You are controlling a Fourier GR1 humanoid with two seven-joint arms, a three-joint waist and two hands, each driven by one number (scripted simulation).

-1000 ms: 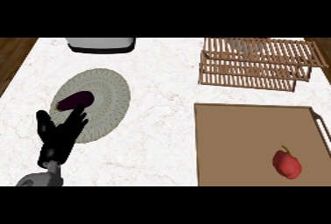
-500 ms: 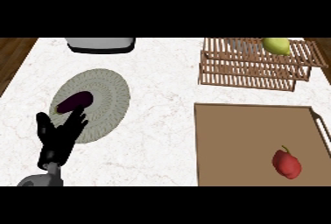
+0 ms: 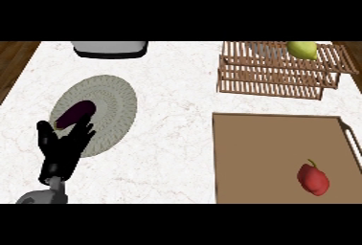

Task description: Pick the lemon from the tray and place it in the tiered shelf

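Fingers [image 3: 79, 133] of the left hand [image 3: 62, 150] straight and spread, upright at the lower left, holding nothing, their tips over the near edge of the round woven mat [image 3: 99, 112] and just beside the dark eggplant [image 3: 74, 115] lying on it. Well apart from those fingers, at the far right corner of the marble counter [image 3: 170, 95]: the lemon [image 3: 302, 49], resting on the top level of the wooden tiered shelf [image 3: 276, 72]. Nearer, at right, the brown tray [image 3: 268, 143] bearing only a red pepper [image 3: 313, 178]; at the far edge, a grey appliance [image 3: 110, 48].
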